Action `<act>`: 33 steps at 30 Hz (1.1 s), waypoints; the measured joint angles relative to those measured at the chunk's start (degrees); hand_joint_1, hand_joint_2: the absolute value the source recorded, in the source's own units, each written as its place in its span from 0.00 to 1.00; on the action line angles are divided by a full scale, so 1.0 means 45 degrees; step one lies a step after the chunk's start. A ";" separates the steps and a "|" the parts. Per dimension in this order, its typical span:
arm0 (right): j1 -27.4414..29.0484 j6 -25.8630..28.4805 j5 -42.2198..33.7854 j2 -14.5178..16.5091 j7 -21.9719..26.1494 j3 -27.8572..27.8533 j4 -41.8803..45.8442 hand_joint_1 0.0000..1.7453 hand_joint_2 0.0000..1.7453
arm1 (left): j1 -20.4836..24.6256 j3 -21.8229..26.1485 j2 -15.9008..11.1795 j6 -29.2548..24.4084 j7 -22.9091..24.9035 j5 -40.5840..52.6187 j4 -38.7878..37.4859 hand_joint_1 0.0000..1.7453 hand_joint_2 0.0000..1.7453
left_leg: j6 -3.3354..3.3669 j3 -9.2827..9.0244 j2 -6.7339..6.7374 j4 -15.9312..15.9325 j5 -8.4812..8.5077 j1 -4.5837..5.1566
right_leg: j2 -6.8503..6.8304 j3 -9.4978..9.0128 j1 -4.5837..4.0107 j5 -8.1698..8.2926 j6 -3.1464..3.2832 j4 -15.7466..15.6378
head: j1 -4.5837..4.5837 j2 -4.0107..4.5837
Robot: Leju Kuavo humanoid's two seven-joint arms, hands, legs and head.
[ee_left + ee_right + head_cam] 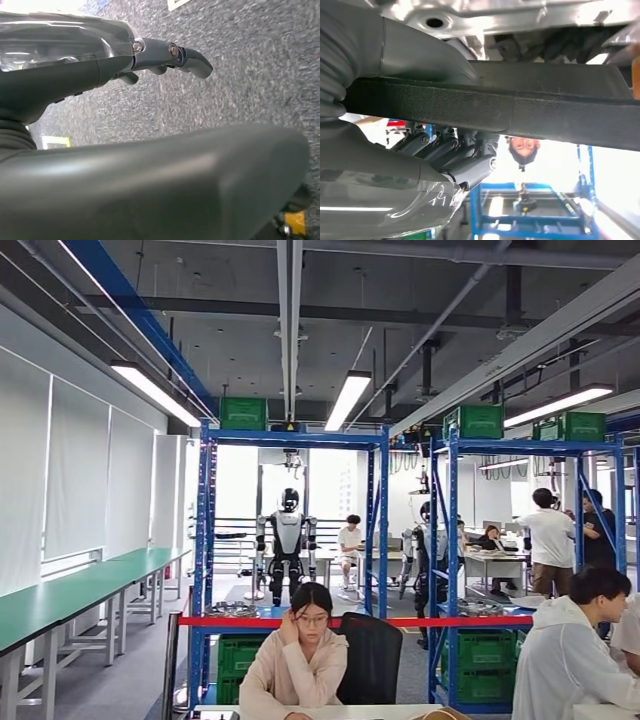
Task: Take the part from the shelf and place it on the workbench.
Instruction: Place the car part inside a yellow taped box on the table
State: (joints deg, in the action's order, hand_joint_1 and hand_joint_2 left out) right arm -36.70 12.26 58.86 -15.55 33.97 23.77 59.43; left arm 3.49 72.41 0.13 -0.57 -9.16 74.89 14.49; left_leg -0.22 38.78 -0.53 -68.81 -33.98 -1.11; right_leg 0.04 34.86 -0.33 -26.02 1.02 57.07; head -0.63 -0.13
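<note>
Where the red rail (pixel 423 621) crosses the two blue shelves, silvery metal parts (pixel 230 609) lie on the left shelf (pixel 202 540) at rail height; a similar silvery heap sits on the right shelf (pixel 447 540), too small to make out; green crates (pixel 241 412) stand on top of both shelves and on their lowest level.

Neither wrist view shows a part in the robot's hands. The right hand (pixel 395 170) is raised beside a dark flat slab (pixel 546 115) with silvery metal (pixel 478 17) on its far side; the thick grey thumb (pixel 418 55) lies along one face of the slab and the darker fingers (pixel 471 170) curl on the other face; whether they grip anything I cannot tell. Past the fingers a person (pixel 523 150) and a blue frame (pixel 531 210) show. The left hand (pixel 86 75) hangs over grey carpet (pixel 245 75); its fingers (pixel 188 59) reach out nearly straight, apart from the thumb (pixel 170 185), with nothing between them.

In front of the shelves a person (pixel 298 665) sits at a white table (pixel 340 711), one hand at the head; a black chair (pixel 373 660) stands just beside; another person in white (pixel 566 660) sits at the right edge. Green-topped benches (pixel 75 590) run along the left wall; a second humanoid robot (pixel 287 540) stands beyond the left shelf, with more people at desks behind.
</note>
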 joint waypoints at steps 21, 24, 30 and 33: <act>-0.0890 0.0179 0.0786 -0.0176 -0.1901 0.4048 -0.2046 1.00 1.00 | 0.0114 -0.0029 -0.0010 -0.0013 -0.0970 0.0426 0.0000 0.00 1.00 | 0.0332 -0.0957 0.0005 0.2037 0.1312 -0.0028 | 0.0036 0.0717 0.0128 -0.0588 -0.0547 0.1809 | -0.0012 0.0000; -0.1140 0.0309 0.0686 0.0199 -0.2190 0.4254 -0.2547 1.00 1.00 | 0.0152 -0.0033 -0.0010 0.0005 -0.1068 0.0460 0.0000 0.00 1.00 | 0.0191 -0.0954 0.0001 0.2068 0.1307 -0.0005 | 0.0055 0.0063 0.0042 -0.0230 -0.0415 0.0388 | -0.0008 -0.0001; -0.1392 0.0565 0.0487 0.0945 -0.2575 0.4381 -0.3508 0.00 0.00 | 0.0127 -0.0029 -0.0029 0.0000 -0.1167 0.0486 0.0000 0.00 1.00 | -0.0087 -0.0434 0.0038 0.0694 0.0359 0.0010 | -0.0001 -0.0062 0.0075 -0.0101 -0.0032 0.0128 | -0.0001 0.0000; -0.1368 0.0668 0.0345 0.1210 -0.2557 0.4401 -0.3920 0.00 0.00 | 0.0089 -0.0029 -0.0053 -0.0012 -0.1206 0.0562 0.0000 0.00 1.00 | -0.0126 0.0415 0.0040 -0.1192 -0.0382 0.0010 | 0.0006 -0.0049 0.0047 -0.0102 0.0015 0.0136 | 0.0000 0.0000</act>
State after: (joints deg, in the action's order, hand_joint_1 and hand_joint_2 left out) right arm -42.86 15.27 60.41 -10.11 22.46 43.57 41.79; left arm 3.89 72.28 -0.11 -0.62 -14.59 77.42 14.49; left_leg -0.78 40.65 -0.35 -74.17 -35.70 -1.07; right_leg 0.07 34.64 -0.11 -26.48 1.09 57.68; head -0.63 -0.13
